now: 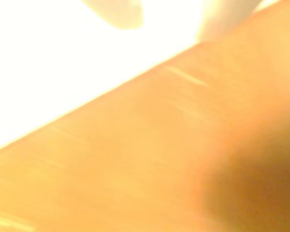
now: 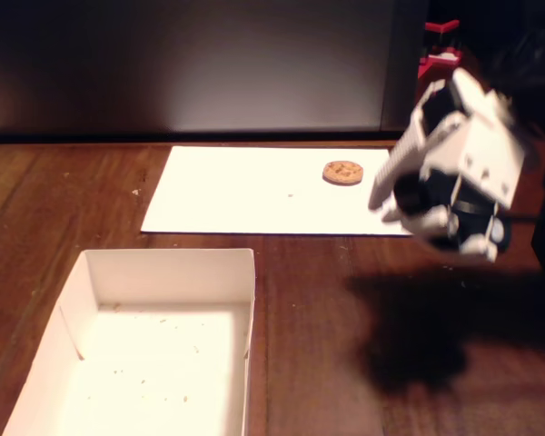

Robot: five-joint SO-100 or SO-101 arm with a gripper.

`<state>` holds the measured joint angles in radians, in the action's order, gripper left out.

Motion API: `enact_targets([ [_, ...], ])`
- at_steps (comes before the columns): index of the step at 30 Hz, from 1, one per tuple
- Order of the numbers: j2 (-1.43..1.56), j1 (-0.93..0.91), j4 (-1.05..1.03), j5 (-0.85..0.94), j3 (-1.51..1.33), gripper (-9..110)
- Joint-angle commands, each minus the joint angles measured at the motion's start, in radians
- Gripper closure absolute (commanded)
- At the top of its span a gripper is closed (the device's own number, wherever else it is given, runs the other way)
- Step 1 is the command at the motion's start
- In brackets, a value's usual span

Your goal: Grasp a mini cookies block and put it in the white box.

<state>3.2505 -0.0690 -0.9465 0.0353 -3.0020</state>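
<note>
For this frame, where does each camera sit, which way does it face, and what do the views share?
Wrist view: rides on the arm, close over the table and the paper's edge; blurred and overexposed; pale finger shapes at the top.
Fixed view: in front and above, looking down at the box, cookie on the paper, and the arm with its gripper at right.
Shared: wooden table and white paper.

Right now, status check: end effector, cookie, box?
End effector raised at the paper's right edge, jaw state unclear. Cookie on white paper sheet, not gripped. White box holds only crumbs. Path clear.
</note>
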Motion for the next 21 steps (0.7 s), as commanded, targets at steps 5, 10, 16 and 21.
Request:
enact_targets([
  [5, -0.202, -0.083, 0.067, -0.049, 0.290, 96],
  [10, -0.430, -0.169, 0.060, -0.104, 0.433, 95],
  [16, -0.630, -0.247, -0.002, -0.144, 0.629, 95],
  [21, -0.738, -0.290, -0.087, -0.152, 0.779, 94],
])
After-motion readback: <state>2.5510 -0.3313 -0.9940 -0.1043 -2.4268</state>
